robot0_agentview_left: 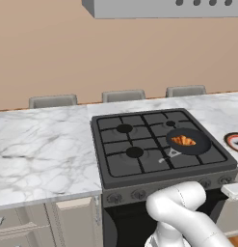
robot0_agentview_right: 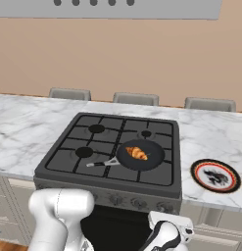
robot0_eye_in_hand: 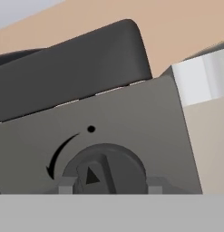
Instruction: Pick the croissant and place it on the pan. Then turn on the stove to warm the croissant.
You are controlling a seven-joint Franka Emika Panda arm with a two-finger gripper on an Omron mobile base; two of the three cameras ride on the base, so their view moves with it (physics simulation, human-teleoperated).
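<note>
The croissant [robot0_agentview_left: 183,140] lies inside the pan [robot0_agentview_left: 200,145], roughly at its middle, its golden crescent resting on the dark pan floor. The pan sits on the front right burner of the stove [robot0_agentview_left: 139,164], its thin handle reaching toward the centre of the grates. From the right base view the croissant [robot0_agentview_right: 137,153] shows the same way, in the middle of the pan [robot0_agentview_right: 153,161], with the handle pointing left across the stove [robot0_agentview_right: 78,166].

The stove stands between two stretches of marble counter [robot0_agentview_left: 38,154]. On the counter to the right of the stove, well apart from the pan, lies a round plate [robot0_agentview_right: 215,176] with a red rim and a dark pattern in its middle.

The arm bends low in front of the stove, down by the front panel with its row of knobs. In the hand view a knob [robot0_eye_in_hand: 104,174] on the grey front panel sits very close, straight ahead, with a curved arrow and a small dot marked above it on the panel. The hand [robot0_eye_in_hand: 106,186] has one finger tip [robot0_eye_in_hand: 65,186] on either side of the knob, just beside its round body; whether they press on it I cannot tell, so the hand's grip stays uncertain.
</note>
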